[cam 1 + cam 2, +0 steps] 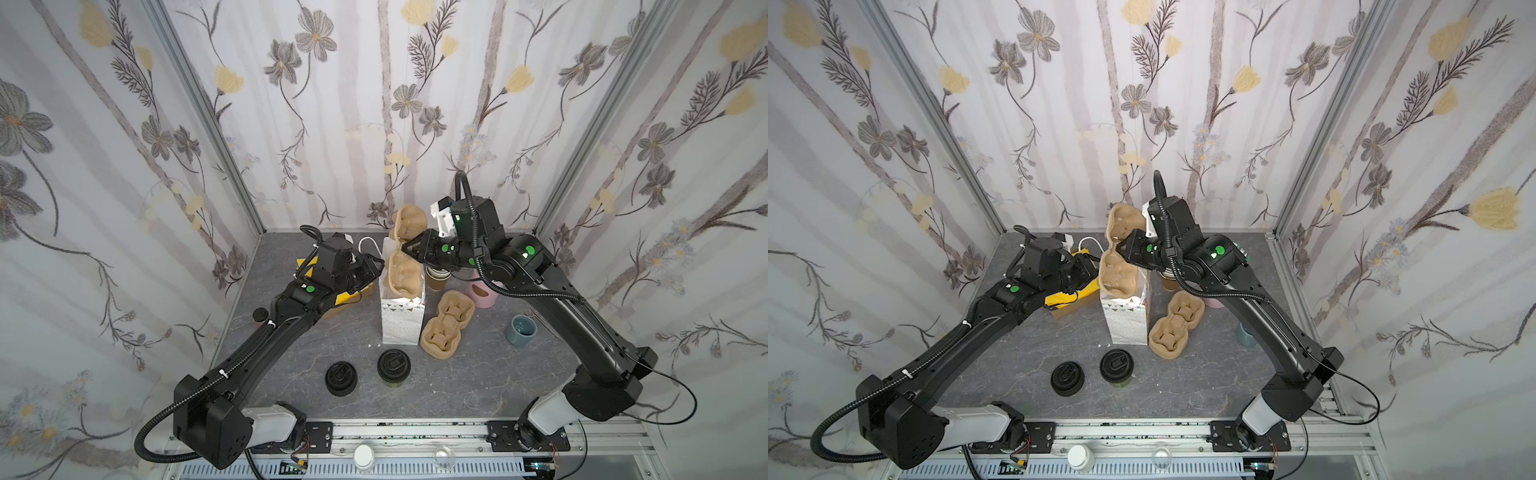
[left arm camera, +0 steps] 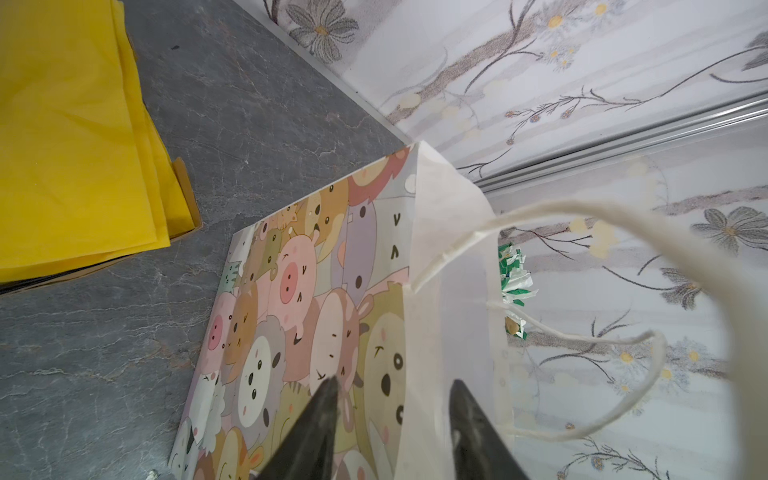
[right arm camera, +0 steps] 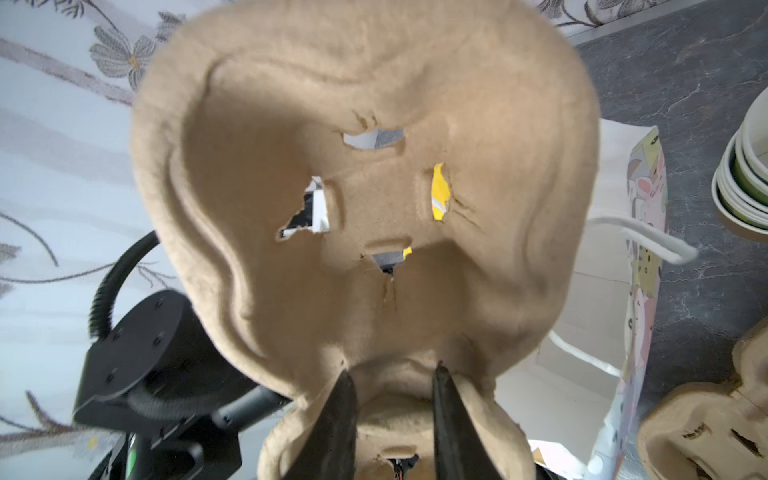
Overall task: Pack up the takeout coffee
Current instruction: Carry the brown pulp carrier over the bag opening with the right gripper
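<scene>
The takeout coffee (image 1: 393, 366) (image 1: 1116, 365), a dark cup with a black sip lid, stands upright on the table in front of the paper bag (image 1: 402, 324) (image 1: 1127, 326). My right gripper (image 1: 409, 249) (image 3: 392, 369) is shut on the narrow waist of a tan pulp cup carrier (image 1: 405, 270) (image 3: 374, 104). The carrier stands on end, its lower half above the bag's mouth. My left gripper (image 1: 376, 266) (image 2: 395, 381) is open at the bag's left rim. One finger is outside the cartoon-printed wall (image 2: 311, 291) and one inside.
A low stack of black lids (image 1: 340, 377) sits left of the coffee. A second carrier (image 1: 446, 325) lies right of the bag. Behind it are stacked lidless cups (image 1: 438, 277) and a pink holder (image 1: 482, 293). A blue-grey cup (image 1: 521, 330) stands at right, yellow paper (image 2: 75, 137) at left.
</scene>
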You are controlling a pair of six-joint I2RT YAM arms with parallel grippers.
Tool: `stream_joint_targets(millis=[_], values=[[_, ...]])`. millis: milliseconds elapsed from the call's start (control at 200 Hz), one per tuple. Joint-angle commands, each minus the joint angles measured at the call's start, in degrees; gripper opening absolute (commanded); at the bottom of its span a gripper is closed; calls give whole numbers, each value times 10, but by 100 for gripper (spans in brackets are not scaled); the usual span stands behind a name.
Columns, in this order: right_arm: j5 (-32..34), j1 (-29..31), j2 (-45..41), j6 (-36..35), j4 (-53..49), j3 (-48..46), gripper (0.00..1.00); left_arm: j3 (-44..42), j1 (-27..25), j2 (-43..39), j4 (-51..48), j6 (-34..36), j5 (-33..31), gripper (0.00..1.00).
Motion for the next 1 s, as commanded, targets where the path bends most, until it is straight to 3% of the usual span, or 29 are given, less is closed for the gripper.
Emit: stream_joint_targets(millis=[0,125,225,699,994], values=[[48,2,24,34,30,20,25,-1,0,-14,29,14,-37,59],[89,4,47,43,31,33,24,-5,6,-36,29,26,-53,62],[110,5,70,43,24,60,23,-3,18,-34,28,31,-46,56],[184,18,131,7,-99,141,23,-10,40,-34,30,35,2,0],[234,27,163,-11,-152,174,23,-30,33,-49,38,13,13,0]])
